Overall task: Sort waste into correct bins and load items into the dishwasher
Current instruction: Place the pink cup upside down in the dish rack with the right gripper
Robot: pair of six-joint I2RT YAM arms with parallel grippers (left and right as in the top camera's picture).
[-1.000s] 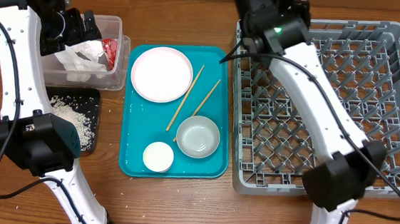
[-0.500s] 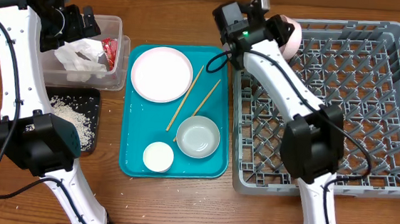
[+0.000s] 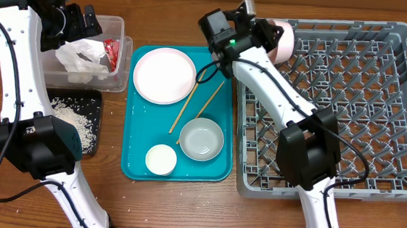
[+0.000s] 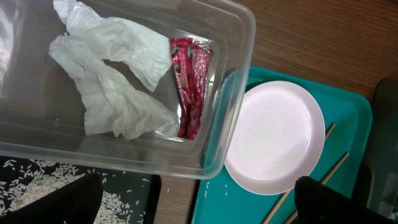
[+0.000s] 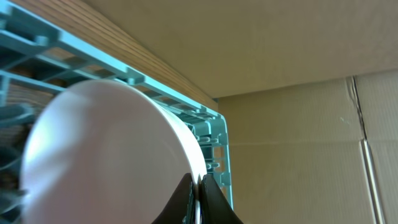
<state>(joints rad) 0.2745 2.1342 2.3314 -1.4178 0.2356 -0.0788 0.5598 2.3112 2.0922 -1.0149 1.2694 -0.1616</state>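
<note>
Right tool [image 5: 199, 198] pinches the smooth pink bowl [image 5: 106, 155] by its thin rim — at the gridded grey dish rack [image 3: 349, 26], far-left corner.

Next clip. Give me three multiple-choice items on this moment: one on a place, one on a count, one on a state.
1. Where does the red-and-white wrapper lie?
A) black tray B) dish rack C) clear tub
2. How many chopsticks lie on the teal tray?
A) one B) two C) four
3. How is the left gripper?
A) open, holding nothing B) shut, holding nothing C) shut on an object

Answers:
1 C: the left wrist view shows the wrapper inside the tub's walls.
2 B: the overhead view shows two thin sticks lying aslant on the tray.
3 A: its fingers stand wide apart with nothing between them.
</note>
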